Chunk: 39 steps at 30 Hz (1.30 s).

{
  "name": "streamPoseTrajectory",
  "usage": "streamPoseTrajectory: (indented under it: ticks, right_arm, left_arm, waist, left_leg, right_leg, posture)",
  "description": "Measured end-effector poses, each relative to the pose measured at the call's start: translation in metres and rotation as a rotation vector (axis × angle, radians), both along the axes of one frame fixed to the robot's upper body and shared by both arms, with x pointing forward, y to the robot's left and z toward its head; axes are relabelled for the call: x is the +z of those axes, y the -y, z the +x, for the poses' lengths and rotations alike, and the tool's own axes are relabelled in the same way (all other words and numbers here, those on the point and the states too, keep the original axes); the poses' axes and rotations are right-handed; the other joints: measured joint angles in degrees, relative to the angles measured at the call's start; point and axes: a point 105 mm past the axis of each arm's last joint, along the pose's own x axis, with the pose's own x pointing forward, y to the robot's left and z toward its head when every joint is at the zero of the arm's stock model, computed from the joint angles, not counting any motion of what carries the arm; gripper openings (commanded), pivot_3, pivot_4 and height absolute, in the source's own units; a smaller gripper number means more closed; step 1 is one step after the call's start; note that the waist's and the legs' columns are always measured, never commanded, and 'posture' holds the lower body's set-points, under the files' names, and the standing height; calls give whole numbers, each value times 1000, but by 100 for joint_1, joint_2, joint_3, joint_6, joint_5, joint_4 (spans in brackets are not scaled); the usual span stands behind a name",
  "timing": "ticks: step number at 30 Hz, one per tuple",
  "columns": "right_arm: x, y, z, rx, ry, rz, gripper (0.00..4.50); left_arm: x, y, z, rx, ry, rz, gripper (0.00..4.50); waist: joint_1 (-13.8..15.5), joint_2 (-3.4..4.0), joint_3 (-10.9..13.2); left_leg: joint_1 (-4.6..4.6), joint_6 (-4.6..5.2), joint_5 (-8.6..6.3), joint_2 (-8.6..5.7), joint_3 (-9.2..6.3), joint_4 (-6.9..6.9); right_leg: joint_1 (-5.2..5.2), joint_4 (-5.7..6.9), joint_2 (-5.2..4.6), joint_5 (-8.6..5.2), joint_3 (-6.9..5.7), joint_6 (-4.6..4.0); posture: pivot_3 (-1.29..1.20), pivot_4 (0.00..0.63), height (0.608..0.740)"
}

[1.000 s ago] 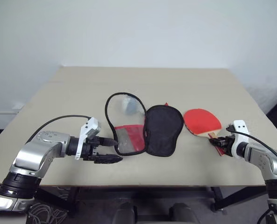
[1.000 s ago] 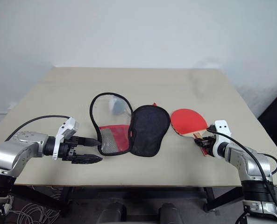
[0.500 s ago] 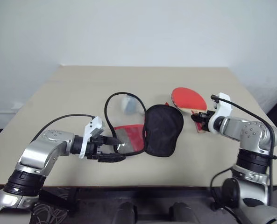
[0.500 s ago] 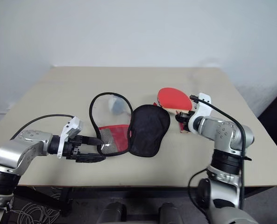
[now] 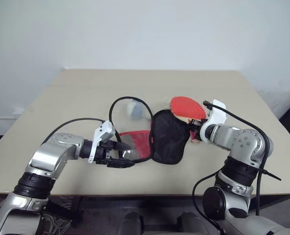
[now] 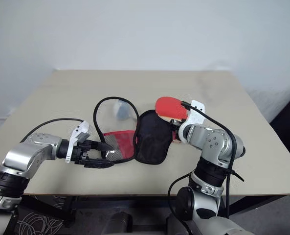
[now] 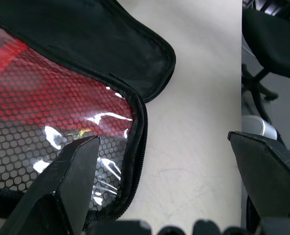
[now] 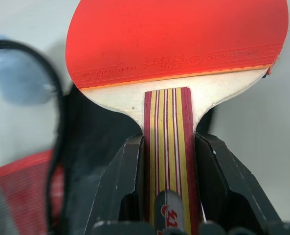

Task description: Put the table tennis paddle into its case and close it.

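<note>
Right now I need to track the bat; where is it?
In the eye views, the bat is held by its handle in the right gripper, raised beside the open case.

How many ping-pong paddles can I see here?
1. The table tennis paddle is lifted above the open case, its handle pinched between the right gripper's fingers. None other shows.

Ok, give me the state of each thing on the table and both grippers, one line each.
Case: unzipped, lying open flat.
Paddle: off the table, held by its handle.
Right gripper: shut on the paddle.
Left gripper: open, at the case's mesh flap.
</note>
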Motion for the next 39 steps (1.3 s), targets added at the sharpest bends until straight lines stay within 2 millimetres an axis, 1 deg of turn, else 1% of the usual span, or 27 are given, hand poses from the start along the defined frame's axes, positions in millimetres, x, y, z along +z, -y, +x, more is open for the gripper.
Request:
streamPoseTrajectory:
  ticks: [5,9,12,15,17,19,24,33,39]
  right_arm:
    - [-5,4,0,-31,-27,-21,1142]
    - [-10,-1,0,-5,-54,-4,1142]
    - [-16,-13,0,56,-77,22,1142]
    - [-20,-36,-3,174,-94,30,1142]
    - [-22,-47,-6,231,-98,28,1142]
    - [-27,-52,-7,257,-113,27,1142]
    - [-33,-56,-7,273,-131,37,1142]
    - [-30,-53,-8,264,-128,68,1142]
    - [-27,-60,-11,305,-123,102,1142]
  left_arm:
    - [-1,4,4,-14,-2,0,4500]
    - [2,7,5,-32,6,-1,4500]
    - [0,8,5,-30,-1,-3,4500]
    - [0,9,6,-31,-1,-5,4500]
    - [0,10,7,-32,2,-5,4500]
    - [0,10,7,-33,3,-6,4500]
    - [0,10,7,-31,3,-4,4500]
    - [0,10,7,-27,-2,-2,4500]
    - [-1,11,7,-26,-2,-5,4500]
  waist:
    - [-37,1,0]
    - [-44,2,1]
    - [-44,3,2]
    - [-47,4,3]
    - [-50,4,3]
    - [-60,2,2]
    - [-85,2,1]
    - [-96,2,1]
    - [-128,2,2]
  left_leg:
    - [0,2,1,0,-1,-8]
    - [0,4,3,0,0,-10]
    - [0,23,14,0,0,-15]
    - [0,23,14,0,0,-16]
    - [0,23,14,0,-1,-15]
    - [0,17,11,0,0,-14]
    - [2,13,8,1,-2,-16]
    - [1,5,3,2,-2,-16]
    - [1,6,4,2,-1,-18]
  right_leg:
    - [-5,0,0,0,1,0]
    - [-2,0,1,0,3,0]
    - [-3,0,1,0,3,0]
    - [-5,0,2,0,4,0]
    - [-5,-1,2,0,4,0]
    - [-6,-2,2,0,4,0]
    - [-6,1,3,0,2,0]
    - [-11,0,3,0,3,0]
    - [-10,0,4,0,4,0]
  posture:
    - [0,0,740]
    - [0,0,740]
    - [0,0,740]
    - [0,0,740]
    - [0,0,740]
    - [0,0,740]
    - [0,0,740]
    - [0,0,740]
    - [0,0,740]
